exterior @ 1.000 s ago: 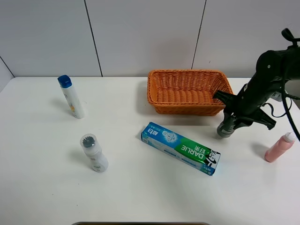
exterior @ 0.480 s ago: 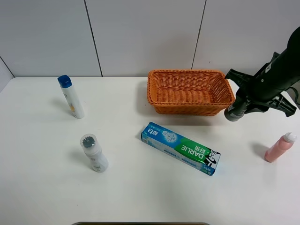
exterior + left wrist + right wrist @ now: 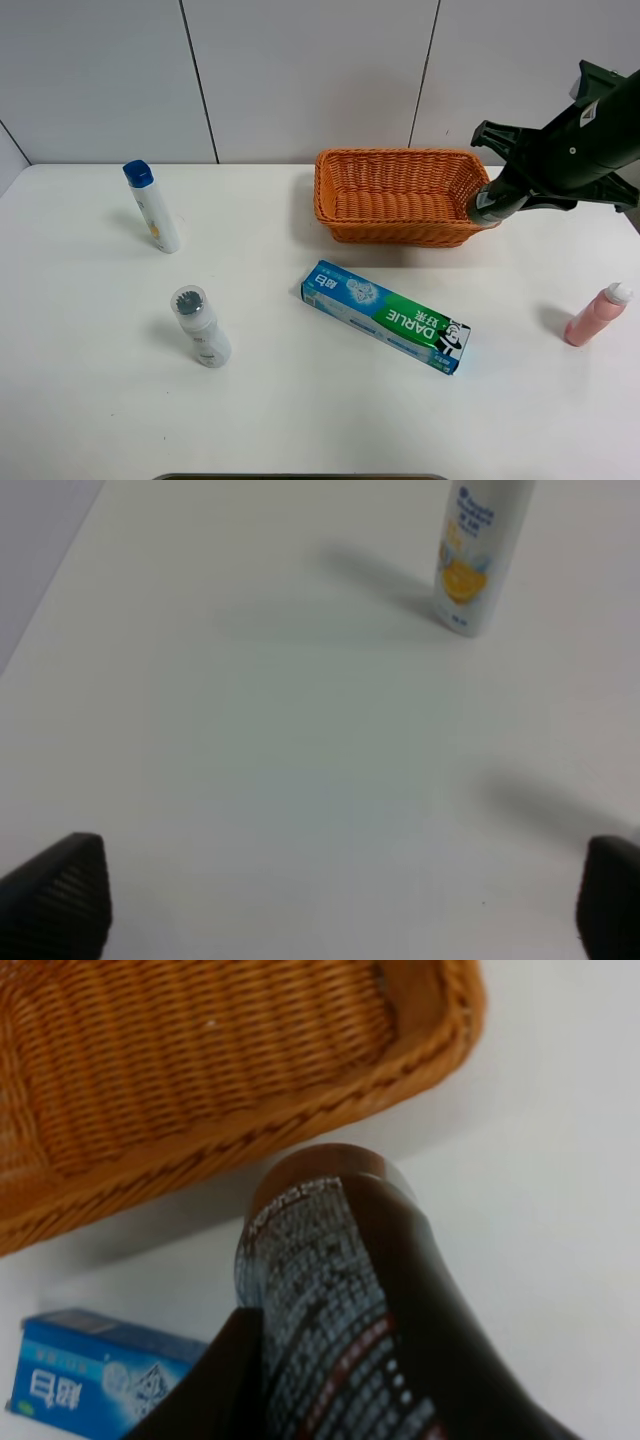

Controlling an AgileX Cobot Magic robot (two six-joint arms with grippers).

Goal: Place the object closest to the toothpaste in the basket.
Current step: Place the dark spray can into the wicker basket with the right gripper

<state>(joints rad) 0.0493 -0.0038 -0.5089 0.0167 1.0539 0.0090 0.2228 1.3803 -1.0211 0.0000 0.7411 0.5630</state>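
White tabletop (image 3: 100,400) is spreading below; we are clamping our right gripper (image 3: 522,178) on a dark cylindrical bottle (image 3: 487,207) by a corner of the orange wicker basket (image 3: 395,232), left gripper (image 3: 345,900) gaping wide.

The woven basket (image 3: 395,231) is orange; the toothpaste box (image 3: 385,316) blue and green with white lettering. The dark bottle (image 3: 310,1280) bears fine pale print. The pink bottle (image 3: 592,318) has a white cap, the white bottle (image 3: 156,214) a blue cap.

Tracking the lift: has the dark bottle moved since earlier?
Yes: the dark bottle, in the right claw, rose from the table to the basket's right rim.
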